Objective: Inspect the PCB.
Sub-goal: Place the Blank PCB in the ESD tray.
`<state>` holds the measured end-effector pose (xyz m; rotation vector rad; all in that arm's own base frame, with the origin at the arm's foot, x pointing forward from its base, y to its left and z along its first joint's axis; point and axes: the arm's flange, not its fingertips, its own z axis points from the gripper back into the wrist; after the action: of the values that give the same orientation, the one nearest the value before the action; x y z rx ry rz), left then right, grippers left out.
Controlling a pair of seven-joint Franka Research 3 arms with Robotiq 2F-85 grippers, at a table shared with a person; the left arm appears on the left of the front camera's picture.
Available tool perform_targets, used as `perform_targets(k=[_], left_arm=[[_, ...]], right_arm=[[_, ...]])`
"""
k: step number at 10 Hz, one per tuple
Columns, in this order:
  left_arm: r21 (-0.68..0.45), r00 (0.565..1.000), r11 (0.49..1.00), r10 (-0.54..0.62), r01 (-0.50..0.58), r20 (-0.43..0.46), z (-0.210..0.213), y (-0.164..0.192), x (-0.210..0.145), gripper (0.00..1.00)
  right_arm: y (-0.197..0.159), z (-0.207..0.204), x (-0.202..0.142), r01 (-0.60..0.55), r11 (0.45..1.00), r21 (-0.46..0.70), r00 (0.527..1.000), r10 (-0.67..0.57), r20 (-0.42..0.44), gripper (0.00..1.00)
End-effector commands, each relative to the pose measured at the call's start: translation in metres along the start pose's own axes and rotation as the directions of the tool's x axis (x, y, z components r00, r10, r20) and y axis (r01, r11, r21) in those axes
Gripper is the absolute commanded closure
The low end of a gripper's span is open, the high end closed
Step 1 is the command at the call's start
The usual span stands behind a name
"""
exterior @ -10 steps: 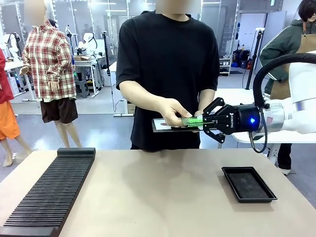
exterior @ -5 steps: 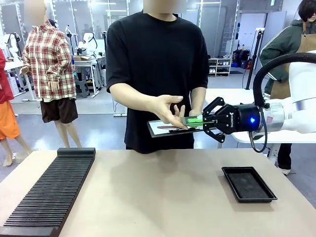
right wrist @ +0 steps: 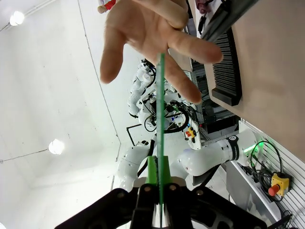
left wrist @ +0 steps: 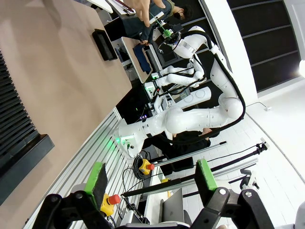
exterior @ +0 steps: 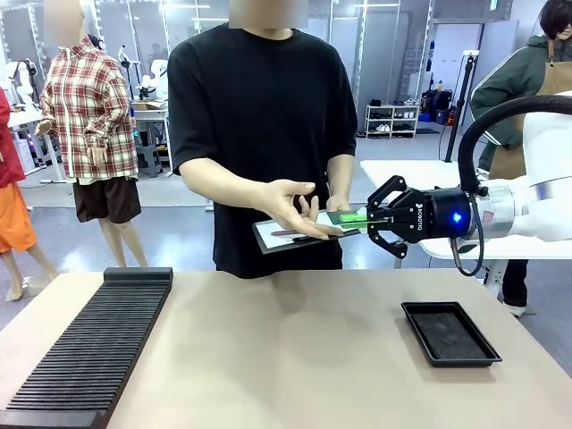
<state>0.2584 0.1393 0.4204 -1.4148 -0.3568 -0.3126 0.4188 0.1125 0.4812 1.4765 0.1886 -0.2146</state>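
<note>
Right gripper (exterior: 368, 218) clamped on the PCB (exterior: 347, 217) edge, board level between its pads, beside the person's hand (exterior: 299, 206).

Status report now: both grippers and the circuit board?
Right gripper shut on thin green circuit board, held out level. Left gripper open, empty. Person's open hand beside the board.

A robotics lab: white robot arms (left wrist: 200, 90) at worktables (exterior: 268, 349) in an open hall

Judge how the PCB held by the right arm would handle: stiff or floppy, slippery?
Probably stiff: the PCB runs straight out edge-on from the right gripper, without sagging. Likely light, since a pinch at one end holds it level. The thin edge might slip if bumped by the person's hand.
</note>
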Motion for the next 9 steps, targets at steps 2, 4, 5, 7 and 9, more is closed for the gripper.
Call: perform_targets(k=[2,4,5,7,9], left_arm=[[0.002,1.0,1.0,-0.005,0.005,0.002,0.001,-0.001,0.0,0.05],[0.002,1.0,1.0,-0.005,0.005,0.002,0.001,-0.001,0.0,0.05],[0.002,1.0,1.0,-0.005,0.005,0.002,0.001,-0.001,0.0,0.05],[0.002,1.0,1.0,-0.005,0.005,0.002,0.001,-0.001,0.0,0.05],[0.002,1.0,1.0,-0.005,0.005,0.002,0.001,-0.001,0.0,0.05]], right_arm=[[0.005,-0.002,0.0,0.013,1.0,0.0,1.0,-0.013,-0.006,1.0],[0.005,-0.002,0.0,0.013,1.0,0.0,1.0,-0.013,-0.006,1.0],[0.0,0.0,0.0,0.0,1.0,0.0,1.0,0.0,0.0,0.97],[0.012,0.004,-0.016,-0.117,0.99,-0.084,0.991,0.122,0.057,0.97],[0.001,0.032,-0.011,-0.192,0.965,-0.181,0.97,0.214,0.112,0.97]])
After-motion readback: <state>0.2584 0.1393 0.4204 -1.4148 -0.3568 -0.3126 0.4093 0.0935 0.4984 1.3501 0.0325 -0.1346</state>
